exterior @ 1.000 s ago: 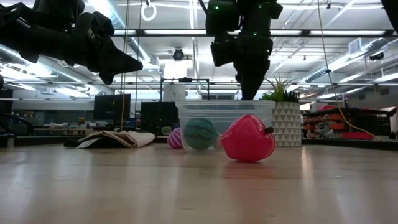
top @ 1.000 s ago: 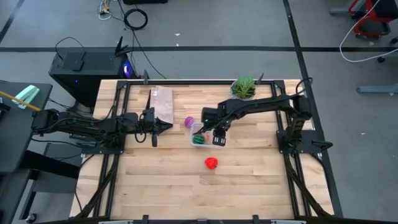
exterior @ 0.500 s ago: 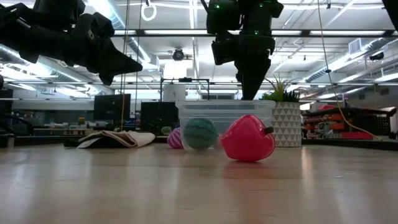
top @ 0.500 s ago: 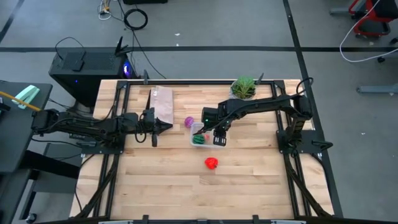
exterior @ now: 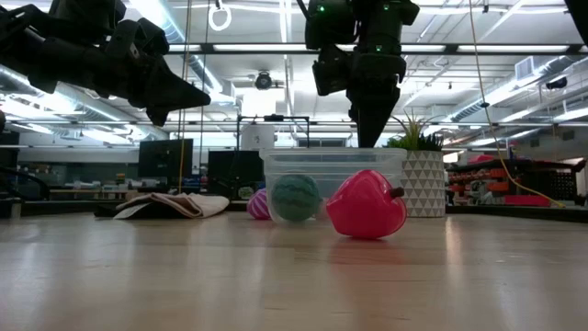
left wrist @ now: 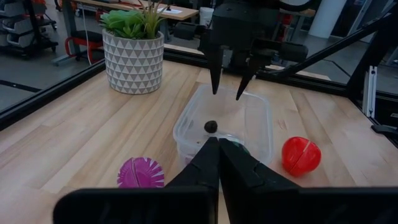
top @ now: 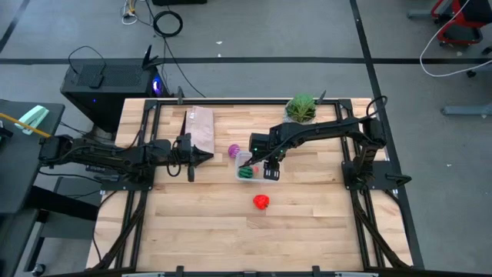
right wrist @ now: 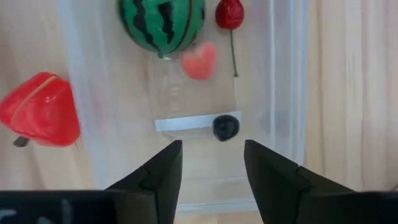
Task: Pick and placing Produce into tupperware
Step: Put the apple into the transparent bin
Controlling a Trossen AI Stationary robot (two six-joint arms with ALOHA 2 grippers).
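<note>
Right wrist view: right gripper [right wrist: 208,165] jaws are being held spread, empty, over the tub [right wrist: 283,93].
Left gripper [left wrist: 217,163]: jaws are being kept pressed together.
Red piece [top: 261,201]: likely light, hard, slippery; is best being gripped across its middle.

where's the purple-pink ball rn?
The purple-pink ribbed ball sits on the wooden table in the high view, outside the clear plastic tub, just off its far-left corner, near the tan paper bag.

Tupperware [right wrist: 283,93] with watermelon [right wrist: 161,23]; apple [right wrist: 40,118] outside

Green dark-striped ball [right wrist: 161,23], red piece [right wrist: 40,109]
</note>
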